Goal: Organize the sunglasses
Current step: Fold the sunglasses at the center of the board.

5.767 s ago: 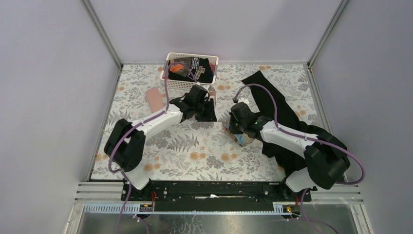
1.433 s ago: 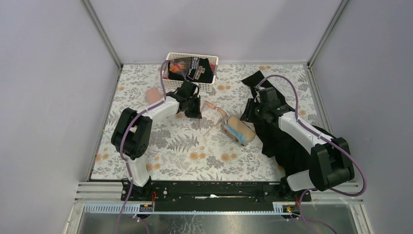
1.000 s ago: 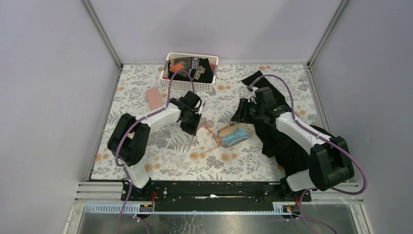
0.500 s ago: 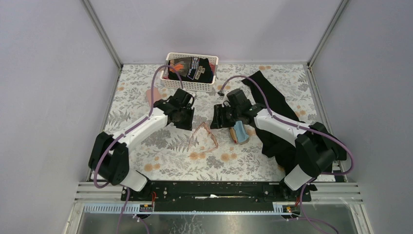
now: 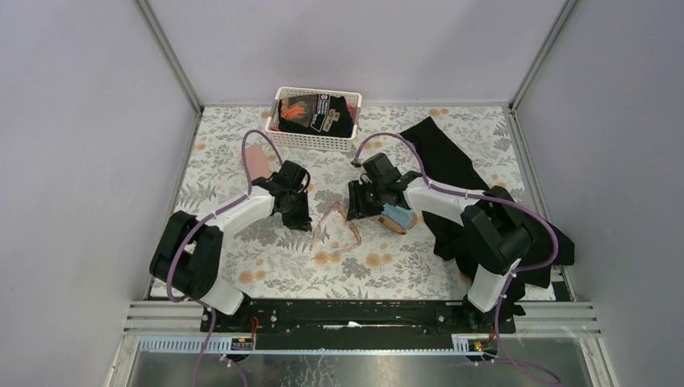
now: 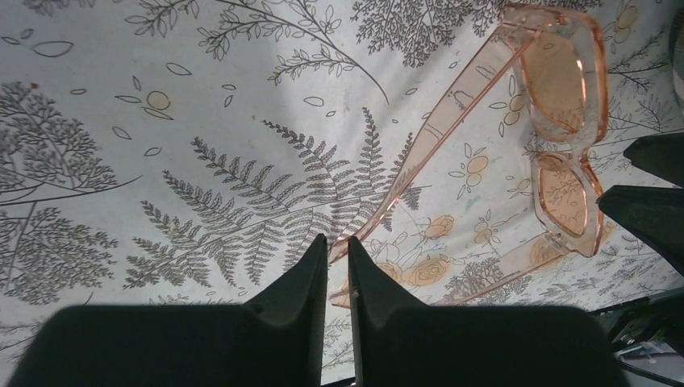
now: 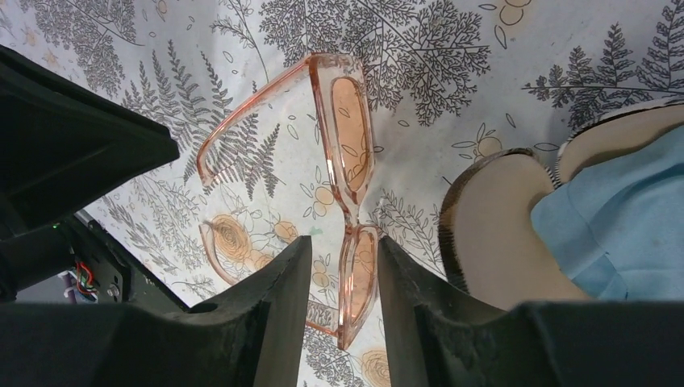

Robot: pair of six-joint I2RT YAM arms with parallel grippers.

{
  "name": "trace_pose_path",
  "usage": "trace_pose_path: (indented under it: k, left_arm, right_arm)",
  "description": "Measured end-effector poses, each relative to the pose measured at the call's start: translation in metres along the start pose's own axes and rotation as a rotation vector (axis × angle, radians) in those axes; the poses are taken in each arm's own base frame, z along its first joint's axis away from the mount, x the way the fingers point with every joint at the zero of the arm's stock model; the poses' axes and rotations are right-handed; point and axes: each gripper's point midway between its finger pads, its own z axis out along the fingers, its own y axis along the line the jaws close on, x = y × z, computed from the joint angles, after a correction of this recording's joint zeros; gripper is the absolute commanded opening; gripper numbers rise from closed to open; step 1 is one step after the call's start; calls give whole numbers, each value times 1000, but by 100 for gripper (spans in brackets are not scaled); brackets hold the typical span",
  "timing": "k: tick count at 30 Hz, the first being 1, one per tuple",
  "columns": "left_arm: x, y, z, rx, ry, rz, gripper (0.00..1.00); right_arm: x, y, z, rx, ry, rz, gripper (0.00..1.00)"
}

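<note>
The sunglasses (image 5: pixel 339 225), clear pink frame with orange-pink lenses, lie unfolded on the floral cloth mid-table. In the left wrist view the sunglasses (image 6: pixel 565 121) reach from the upper right down to my left gripper (image 6: pixel 336 242), which is shut on the tip of one temple arm. From above, the left gripper (image 5: pixel 302 219) sits just left of the frame. My right gripper (image 7: pixel 344 242) stands open astride one lens of the sunglasses (image 7: pixel 351 137), with a gap showing on its left side. In the top view the right gripper (image 5: pixel 357 208) is at the frame's right end.
An open tan case (image 5: pixel 395 226) holding a light-blue cloth (image 7: pixel 621 218) lies right of the glasses, close to my right fingers. A white basket (image 5: pixel 310 143) of dark items stands at the back. A pink case (image 5: pixel 256 159) lies back left, a black cloth (image 5: pixel 452 161) to the right.
The glasses have been drawn toward the front centre. My right arm swung left from the tan case to straddle a lens. The left gripper's jaws narrowed on the temple tip.
</note>
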Motion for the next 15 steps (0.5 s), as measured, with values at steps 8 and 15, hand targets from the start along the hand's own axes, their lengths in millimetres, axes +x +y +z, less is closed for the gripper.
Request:
trace_pose_path:
  k: [8, 15]
  left_arm:
    - [7, -1, 12, 19, 38, -26, 17]
    - [12, -4, 19, 37, 68, -30, 17]
  right_arm:
    - [1, -2, 4, 1, 3, 5, 37]
    - [2, -4, 11, 1, 5, 13, 35]
